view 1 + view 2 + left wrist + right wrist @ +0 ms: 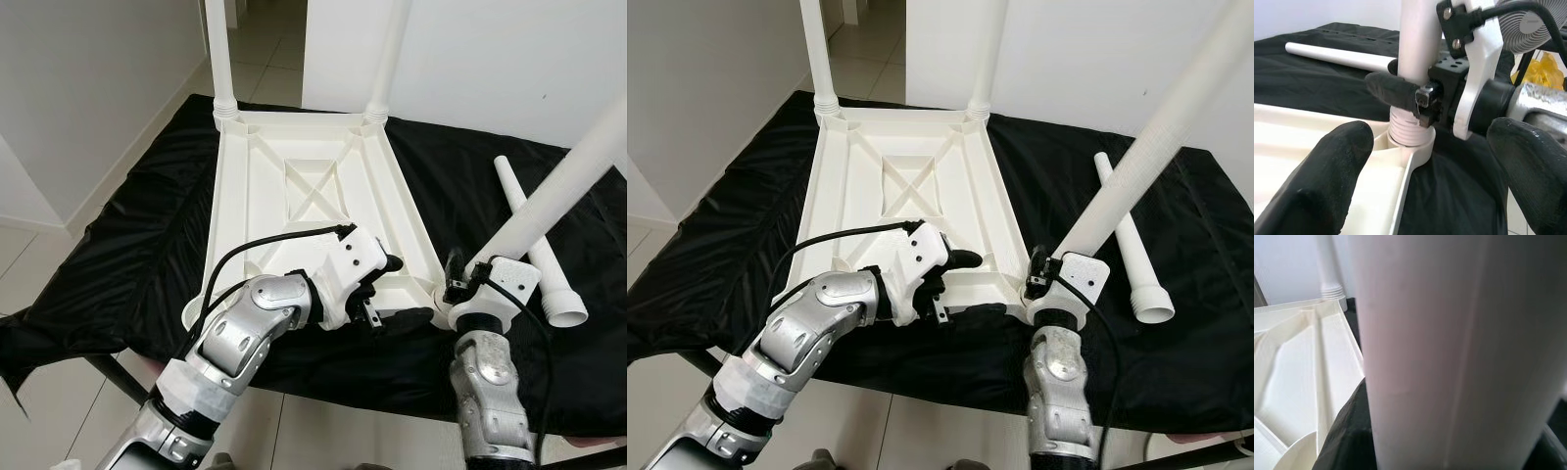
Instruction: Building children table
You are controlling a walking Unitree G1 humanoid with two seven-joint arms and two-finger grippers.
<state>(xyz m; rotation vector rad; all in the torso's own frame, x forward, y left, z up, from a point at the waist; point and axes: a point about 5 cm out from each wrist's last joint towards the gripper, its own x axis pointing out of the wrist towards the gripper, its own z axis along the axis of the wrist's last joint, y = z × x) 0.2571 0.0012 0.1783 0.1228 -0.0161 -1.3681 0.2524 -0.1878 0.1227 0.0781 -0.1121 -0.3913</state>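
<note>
I am looking down at the white plastic tabletop [313, 211] lying upside down on a black cloth [127, 255], with two legs already standing in its far corner sockets [223, 54] and one spare leg [534, 245] lying loose on the cloth to the right. My right gripper [1422, 100] is clamping its fingers around the third leg [558, 191] just above its ribbed threaded end, which is sitting in the near right corner socket [1410, 144]; the leg is standing about upright. My left gripper [377, 294] is hovering over the near edge of the tabletop beside that socket, its two black fingers [1327, 171] spread wide and gripping nothing. I am judging these parts to be light, hollow moulded plastic: stiff enough to hold shape, but smooth and round, so the leg is likely to slip or spin in the fingers if I grip loosely. Holding low, close to the thread, is giving me the best control over the tilt. The tabletop is probably light enough to slide on the slick cloth, so bracing its ribbed rim near the socket seems sensible while I am seating the leg.
</note>
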